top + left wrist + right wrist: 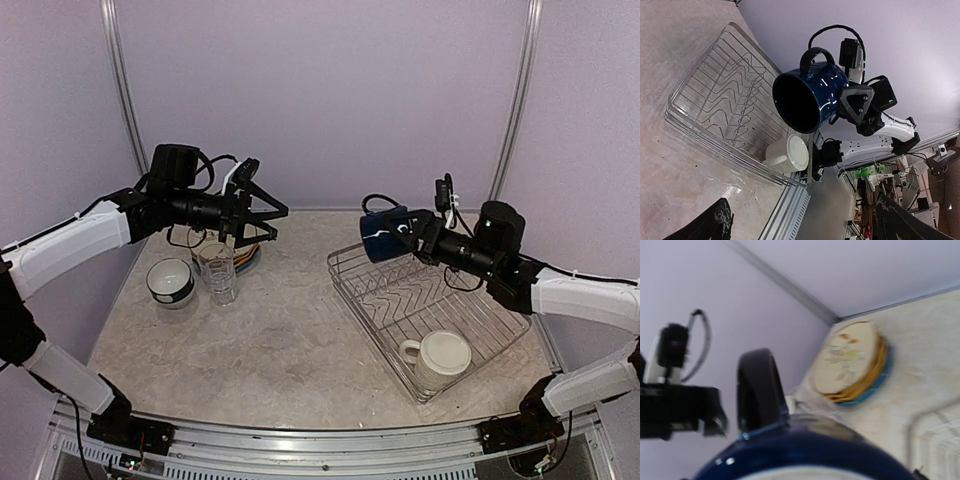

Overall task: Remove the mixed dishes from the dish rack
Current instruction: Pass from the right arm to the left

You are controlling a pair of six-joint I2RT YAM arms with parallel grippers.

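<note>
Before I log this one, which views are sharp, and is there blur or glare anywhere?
Top external: sharp and evenly lit, the dish rack wires legible, shadows soft. Left wrist: sharp, with small bright glints on the navy mug. Right wrist: blurred throughout, the mug a dark smear along the bottom and the plate stack soft-edged.

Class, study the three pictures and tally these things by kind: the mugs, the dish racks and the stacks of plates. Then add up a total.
Mugs: 2 (navy mug, cream mug)
Dish racks: 1 (dish rack)
Stacks of plates: 1 (plate stack)
Total: 4
</note>
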